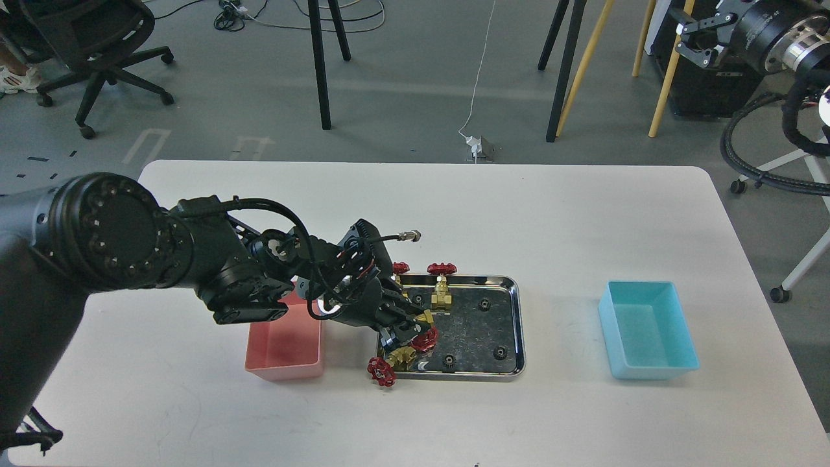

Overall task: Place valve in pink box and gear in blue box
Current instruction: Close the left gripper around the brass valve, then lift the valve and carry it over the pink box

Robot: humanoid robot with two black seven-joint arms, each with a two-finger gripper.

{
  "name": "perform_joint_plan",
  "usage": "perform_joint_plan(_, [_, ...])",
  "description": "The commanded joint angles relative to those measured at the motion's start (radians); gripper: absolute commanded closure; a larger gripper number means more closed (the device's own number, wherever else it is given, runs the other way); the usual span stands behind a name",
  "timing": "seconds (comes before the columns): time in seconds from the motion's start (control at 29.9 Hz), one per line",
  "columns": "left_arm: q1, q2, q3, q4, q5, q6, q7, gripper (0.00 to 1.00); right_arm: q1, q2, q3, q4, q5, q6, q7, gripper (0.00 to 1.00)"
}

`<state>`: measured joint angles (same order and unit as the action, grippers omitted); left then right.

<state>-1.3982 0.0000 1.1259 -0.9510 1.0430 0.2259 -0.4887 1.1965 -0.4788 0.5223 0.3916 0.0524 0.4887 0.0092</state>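
My left gripper (407, 329) reaches over the left end of the shiny steel tray (517, 324) and is shut on a valve (425, 327), brass body up and red handwheel below, held just above the tray floor. A second valve (392, 363) lies over the tray's front left rim. A third valve (441, 285) stands at the tray's back edge, and the red wheel of another valve (401, 266) shows behind my wrist. Several black gears lie in the tray, one gear (499, 352) at the front right. The pink box (285, 347) sits left of the tray, partly under my arm. The blue box (648, 327) is at the right. My right gripper (695, 40) is open, high off the table at the top right.
The white table's (551, 214) back edge runs under stand legs (561, 71) and a black cabinet (720, 58) on the floor behind. An office chair (97, 45) stands at the back left. A cable (765, 175) hangs from my right arm past the table's right edge.
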Motion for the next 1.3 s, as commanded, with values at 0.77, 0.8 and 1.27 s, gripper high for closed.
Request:
perform_joint_plan(0.77, [-0.168,0.547,-0.271,-0.282,0.015,-0.086,0.0,0.88,-0.014,0.002,0.004,-0.007,0.0,0.0,0.003,0.0])
perform_joint_plan(0.8, [-0.177,0.596,-0.278,-0.32,0.017,-0.086,0.0,0.88,-0.014,0.002,0.004,-0.007,0.0,0.0,0.003,0.0])
perform_joint_plan(1.27, [-0.11,0.992,-0.281,-0.539,0.199,-0.083,0.0,0.88,-0.012,0.026,0.005,-0.045,0.001,0.0,0.005,0.0])
